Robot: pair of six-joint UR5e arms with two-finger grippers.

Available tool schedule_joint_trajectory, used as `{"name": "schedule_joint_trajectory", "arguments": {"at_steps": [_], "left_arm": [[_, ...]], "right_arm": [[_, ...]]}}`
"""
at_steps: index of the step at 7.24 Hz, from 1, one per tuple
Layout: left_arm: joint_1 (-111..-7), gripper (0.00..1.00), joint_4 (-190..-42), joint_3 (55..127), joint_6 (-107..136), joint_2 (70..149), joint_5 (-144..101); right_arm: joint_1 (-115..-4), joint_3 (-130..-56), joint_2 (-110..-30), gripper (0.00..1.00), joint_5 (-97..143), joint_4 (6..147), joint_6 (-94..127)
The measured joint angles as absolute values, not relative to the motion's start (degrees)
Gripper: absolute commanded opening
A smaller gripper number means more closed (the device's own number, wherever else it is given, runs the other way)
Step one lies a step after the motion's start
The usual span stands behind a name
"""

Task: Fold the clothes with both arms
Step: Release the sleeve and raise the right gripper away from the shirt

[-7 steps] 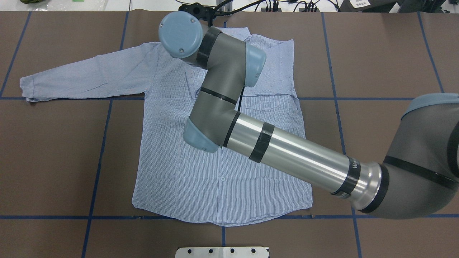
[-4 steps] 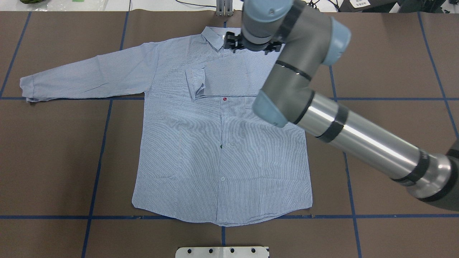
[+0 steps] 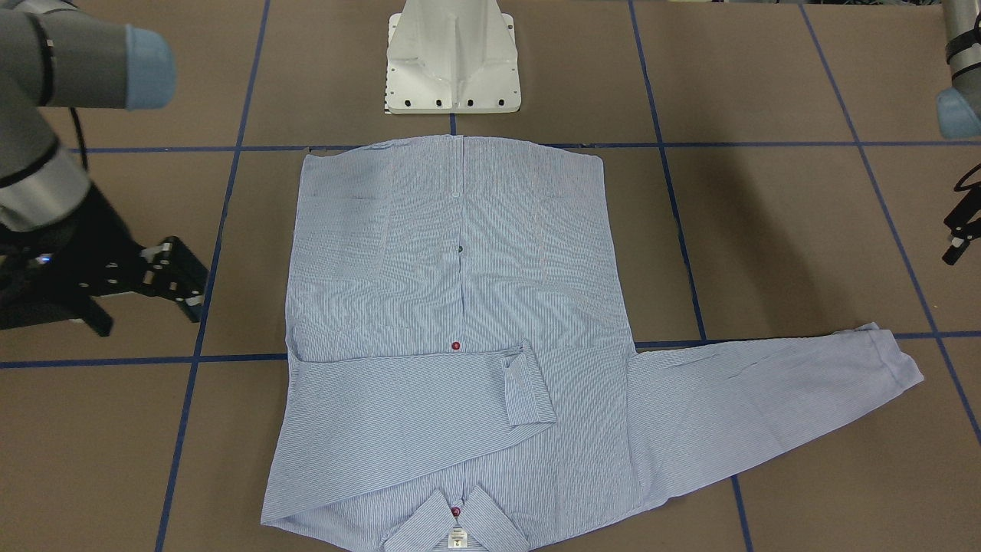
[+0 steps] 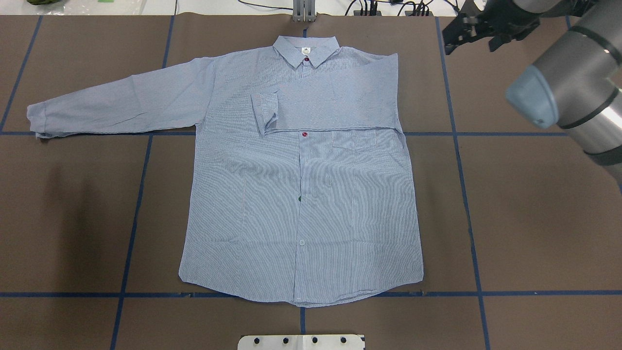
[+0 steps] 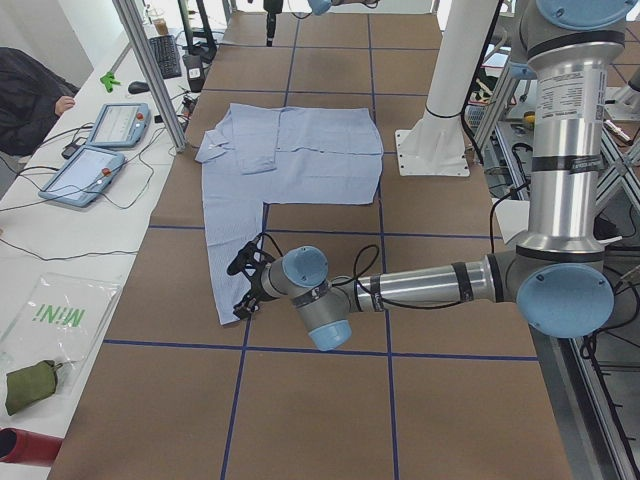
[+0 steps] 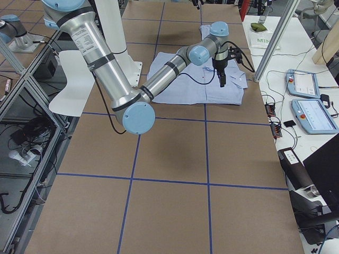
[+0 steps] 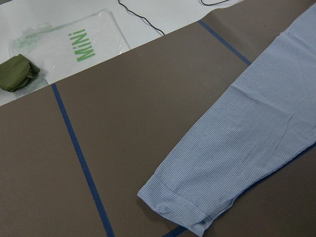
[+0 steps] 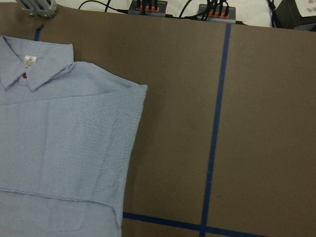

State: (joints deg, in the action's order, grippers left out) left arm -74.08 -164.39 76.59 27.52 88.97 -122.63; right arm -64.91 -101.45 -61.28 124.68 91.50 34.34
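Note:
The light blue striped shirt (image 4: 301, 194) lies flat, front up, collar at the far edge. One sleeve is folded across the chest, its cuff (image 4: 265, 114) near the placket. The other sleeve stretches out to the overhead view's left, ending in a cuff (image 4: 39, 121) that the left wrist view (image 7: 173, 202) shows close up. My right gripper (image 4: 470, 44) hovers past the shirt's far right corner, open and empty; it also shows in the front view (image 3: 188, 280). My left gripper (image 5: 243, 290) hangs near the outstretched cuff; it is open.
The white pedestal base (image 3: 452, 61) stands at the hem side. Blue tape lines cross the brown table (image 4: 534, 218). A clear plastic bag (image 7: 74, 44) and a green pouch (image 7: 17, 71) lie past the table's far edge, at the left. Two teach pendants (image 5: 100, 150) lie on the side bench.
My right arm has swung off the shirt's chest to the far right, clear of the shirt. The folded sleeve stays across the chest. The shirt has not shifted.

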Motion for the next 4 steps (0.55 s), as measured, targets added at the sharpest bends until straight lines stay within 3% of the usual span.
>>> {"name": "schedule_joint_trajectory", "arguments": {"at_steps": [1, 4], "left_arm": [[-71.76, 1.00, -166.09, 73.19, 31.27, 90.91, -120.48], [-67.05, 0.75, -174.20, 63.64, 41.02, 95.10, -116.23]], "right_arm": [[-69.35, -101.96, -65.17, 1.00, 128.37, 91.37, 27.38], [-78.66, -102.20, -73.12, 1.00, 133.25, 91.31, 11.24]]}}
